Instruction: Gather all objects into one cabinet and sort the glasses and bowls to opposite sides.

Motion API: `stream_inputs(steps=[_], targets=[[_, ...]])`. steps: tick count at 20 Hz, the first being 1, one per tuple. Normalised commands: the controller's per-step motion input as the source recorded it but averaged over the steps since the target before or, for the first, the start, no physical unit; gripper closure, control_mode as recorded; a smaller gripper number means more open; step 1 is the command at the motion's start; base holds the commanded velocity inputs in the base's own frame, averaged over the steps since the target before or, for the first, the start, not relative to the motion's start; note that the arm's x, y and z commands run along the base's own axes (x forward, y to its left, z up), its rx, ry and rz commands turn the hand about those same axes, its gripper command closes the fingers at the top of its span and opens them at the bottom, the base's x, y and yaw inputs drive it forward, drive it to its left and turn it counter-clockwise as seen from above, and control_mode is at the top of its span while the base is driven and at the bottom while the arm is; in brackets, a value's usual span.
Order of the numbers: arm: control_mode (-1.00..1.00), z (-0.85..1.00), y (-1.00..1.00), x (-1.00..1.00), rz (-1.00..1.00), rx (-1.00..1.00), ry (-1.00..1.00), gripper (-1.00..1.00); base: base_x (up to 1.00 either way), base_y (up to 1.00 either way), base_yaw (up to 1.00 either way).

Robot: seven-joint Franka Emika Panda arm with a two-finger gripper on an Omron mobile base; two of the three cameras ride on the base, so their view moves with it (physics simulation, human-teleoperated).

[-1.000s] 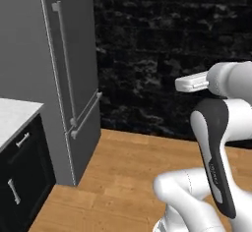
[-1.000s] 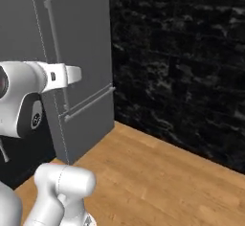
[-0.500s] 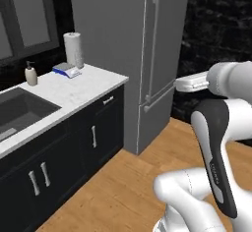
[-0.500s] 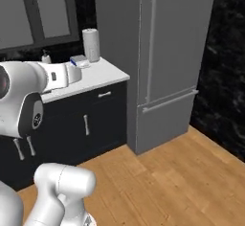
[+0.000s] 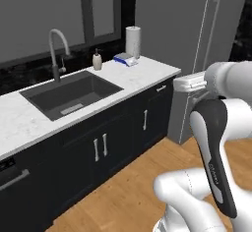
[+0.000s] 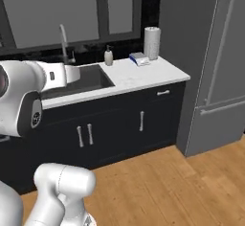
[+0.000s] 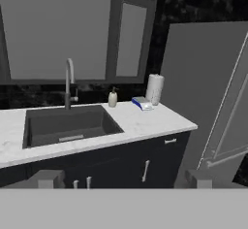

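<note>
A white counter with a dark sink and a tap was seen. A paper roll, a soap bottle and a blue sponge stood near the grey fridge. The gripper was held open, with nothing between its fingertips. No cups or bowls could be seen.

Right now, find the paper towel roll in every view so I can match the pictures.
Left base view: paper towel roll, top centre, at the back of the counter.
Right base view: upper centre-right.
Hand view: centre-right.
Shared landmark: the blue sponge beside the roll, towards the sink.
</note>
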Motion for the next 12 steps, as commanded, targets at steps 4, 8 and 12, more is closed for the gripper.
stream_inputs(steps=[4, 8, 12], targets=[[1.00, 0.00, 0.00, 0.00, 0.00, 0.00, 0.00, -1.00, -0.57, 1.00, 0.36], [1.00, 0.00, 0.00, 0.00, 0.00, 0.00, 0.00, -1.00, -0.46, 1.00, 0.41], [1.00, 0.00, 0.00, 0.00, 0.00, 0.00, 0.00, -1.00, -0.16, 0.92, 0.30]])
